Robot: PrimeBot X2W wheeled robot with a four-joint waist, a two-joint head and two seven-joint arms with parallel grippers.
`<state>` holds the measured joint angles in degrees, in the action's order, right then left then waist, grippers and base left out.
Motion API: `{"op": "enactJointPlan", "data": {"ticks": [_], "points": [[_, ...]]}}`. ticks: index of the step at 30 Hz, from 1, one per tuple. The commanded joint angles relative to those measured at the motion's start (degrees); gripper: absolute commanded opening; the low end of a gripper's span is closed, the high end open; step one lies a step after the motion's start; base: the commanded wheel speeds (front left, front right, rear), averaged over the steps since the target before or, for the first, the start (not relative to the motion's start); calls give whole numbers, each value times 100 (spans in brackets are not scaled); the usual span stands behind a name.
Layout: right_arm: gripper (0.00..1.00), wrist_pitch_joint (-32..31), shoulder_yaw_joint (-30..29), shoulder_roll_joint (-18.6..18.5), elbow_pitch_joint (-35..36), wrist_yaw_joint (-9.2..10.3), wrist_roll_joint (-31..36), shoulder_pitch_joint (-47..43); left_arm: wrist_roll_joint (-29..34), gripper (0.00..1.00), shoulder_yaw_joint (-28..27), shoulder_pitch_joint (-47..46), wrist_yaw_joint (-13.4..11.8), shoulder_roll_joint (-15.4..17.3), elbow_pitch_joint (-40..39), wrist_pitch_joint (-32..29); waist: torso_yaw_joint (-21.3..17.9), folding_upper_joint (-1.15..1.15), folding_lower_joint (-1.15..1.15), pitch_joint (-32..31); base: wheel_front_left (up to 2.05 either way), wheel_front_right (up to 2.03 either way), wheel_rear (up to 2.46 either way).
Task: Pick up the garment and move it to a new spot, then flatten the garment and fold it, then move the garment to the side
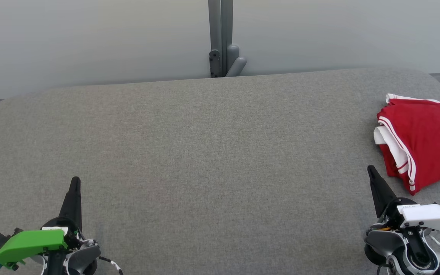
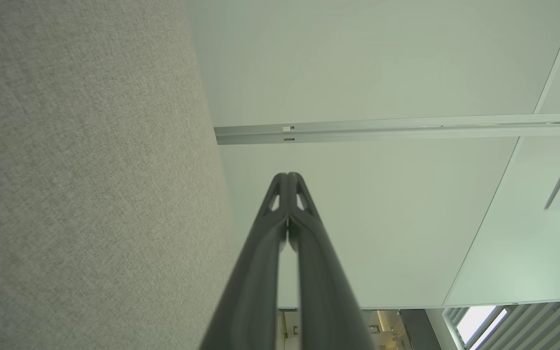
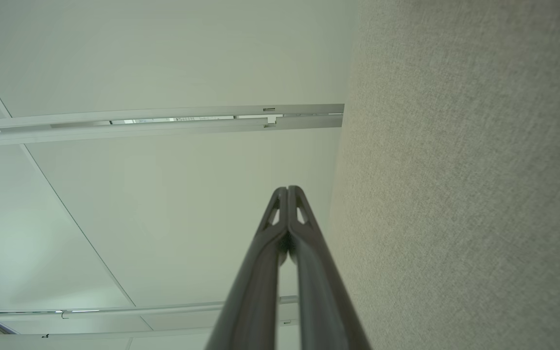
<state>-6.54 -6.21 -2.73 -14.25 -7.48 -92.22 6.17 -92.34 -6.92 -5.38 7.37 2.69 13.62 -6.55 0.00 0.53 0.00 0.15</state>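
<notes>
The garment [image 1: 424, 143] is red with white stripes and lies folded at the right edge of the grey felt table [image 1: 212, 152] in the head view. My right gripper [image 1: 371, 169] is shut and empty at the lower right, its tip just left of and below the garment, apart from it. My left gripper [image 1: 75, 179] is shut and empty at the lower left, far from the garment. In the left wrist view the left gripper [image 2: 287, 175] shows its fingers pressed together beside the table. The right gripper [image 3: 287, 188] looks the same in the right wrist view.
A grey post with a bracket [image 1: 222, 57] stands behind the table's far edge against a pale partition wall [image 1: 90, 42]. The table's far corners are rounded. The wrist views show pale wall panels [image 2: 382, 73] and a rail [image 3: 163, 121].
</notes>
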Motion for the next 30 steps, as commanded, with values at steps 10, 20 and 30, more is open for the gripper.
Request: {"op": "enactJointPlan", "data": {"ticks": [10,20,30], "points": [[0,-15,-6,-28,25,-2,-41,39,-17,0,0,-87,29,36,-1,-22,0,-53,0,0,0,0,0],[0,-15,-5,-28,26,-2,-41,39,-17,0,0,-87,29,36,-2,-21,0,-53,0,0,0,0,0],[0,-15,-5,-28,26,-2,-42,39,-17,0,0,-87,29,36,-2,-21,0,-53,0,0,0,0,0]]}}
